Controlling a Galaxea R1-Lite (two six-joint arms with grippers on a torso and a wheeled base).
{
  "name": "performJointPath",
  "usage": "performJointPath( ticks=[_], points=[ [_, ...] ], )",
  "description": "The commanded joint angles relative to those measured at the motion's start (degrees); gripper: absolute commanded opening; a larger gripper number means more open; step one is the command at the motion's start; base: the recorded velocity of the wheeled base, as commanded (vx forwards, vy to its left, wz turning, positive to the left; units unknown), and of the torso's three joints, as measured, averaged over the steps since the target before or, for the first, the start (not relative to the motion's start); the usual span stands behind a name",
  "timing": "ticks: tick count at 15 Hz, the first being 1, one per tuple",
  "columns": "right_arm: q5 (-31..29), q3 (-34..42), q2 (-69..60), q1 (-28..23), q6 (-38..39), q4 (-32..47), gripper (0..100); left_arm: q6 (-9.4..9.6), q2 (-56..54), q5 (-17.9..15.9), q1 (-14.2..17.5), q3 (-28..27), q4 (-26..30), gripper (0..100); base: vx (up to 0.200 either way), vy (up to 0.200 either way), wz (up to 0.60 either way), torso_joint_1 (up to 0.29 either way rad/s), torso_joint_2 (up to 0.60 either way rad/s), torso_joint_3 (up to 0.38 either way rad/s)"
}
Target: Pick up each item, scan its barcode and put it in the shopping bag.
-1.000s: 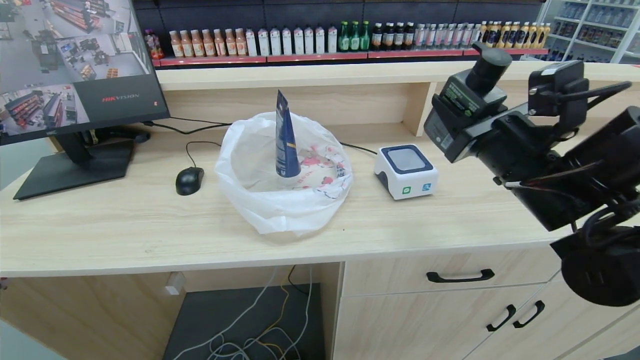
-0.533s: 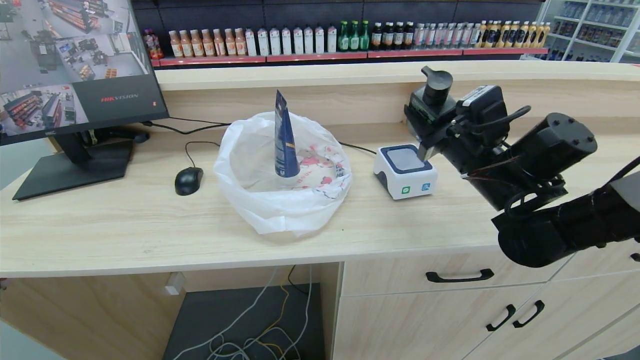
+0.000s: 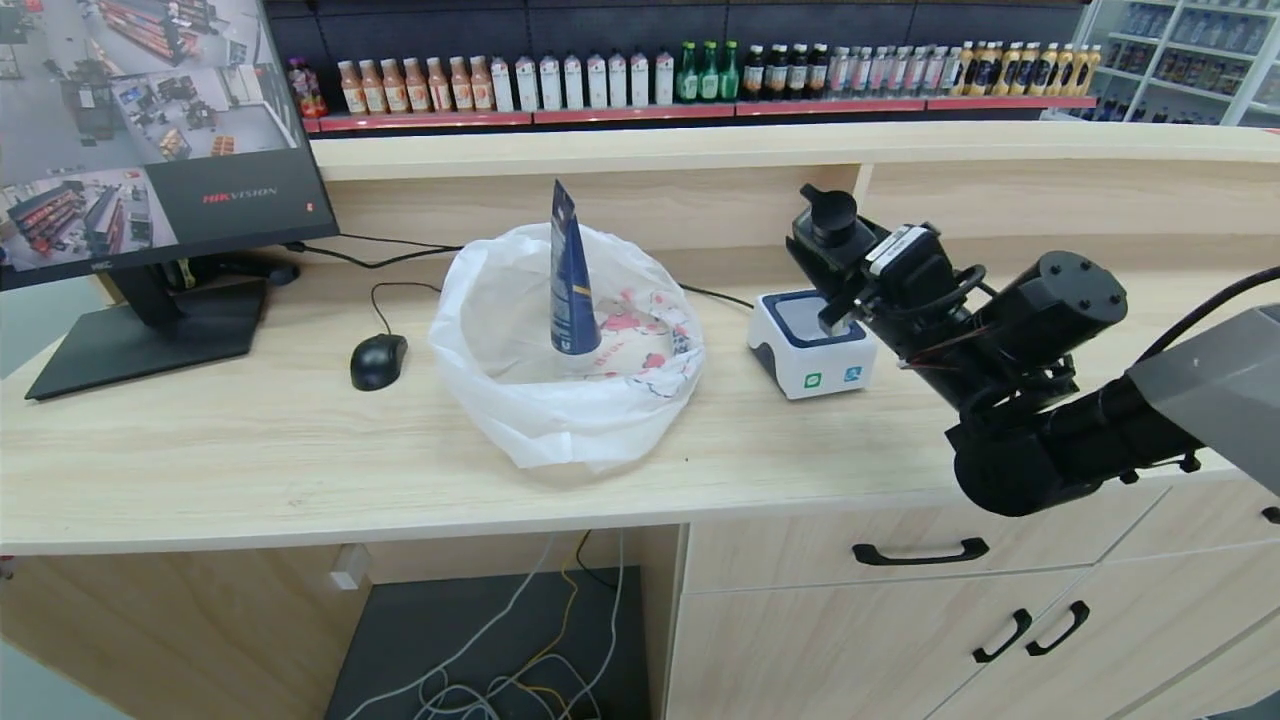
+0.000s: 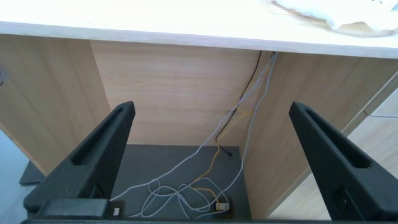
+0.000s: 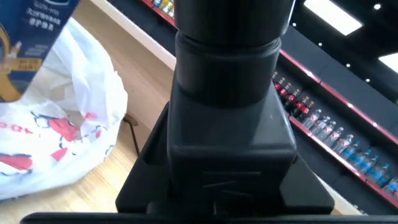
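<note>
Descent of right gripper (image 3: 852, 272), clamped on black square-bodied plastic bottle (image 3: 826, 228), from higher up to just over white box-shaped scanner (image 3: 812, 352), so scanning probably underway; left gripper (image 4: 209, 157) spread wide.

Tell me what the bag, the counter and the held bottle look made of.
Bag: thin plastic film, white and half see-through, crumpled and soft.
Counter: pale printed-looking wood grain, matte; probably laminate board.
Bottle: black with a dull sheen, likely hard plastic.

monitor (image 3: 150, 130) & mouse (image 3: 379, 361) on counter (image 3: 250, 450), bottles (image 3: 700, 75) behind.
</note>
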Motion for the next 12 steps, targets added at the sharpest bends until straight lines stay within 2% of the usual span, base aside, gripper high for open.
performJointPath(
  ticks=[1,12],
  points=[
    [1.8,-1.1,1.5,-1.0,-0.5,0.0,0,-0.04,0.0,0.0,0.0,0.0,0.0,100,0.0,0.0,0.0,0.0,0.0,0.0],
    [13.7,-10.4,8.0,-2.4,-1.1,0.7,0,-0.04,0.0,0.0,0.0,0.0,0.0,100,0.0,0.0,0.0,0.0,0.0,0.0]
  ],
)
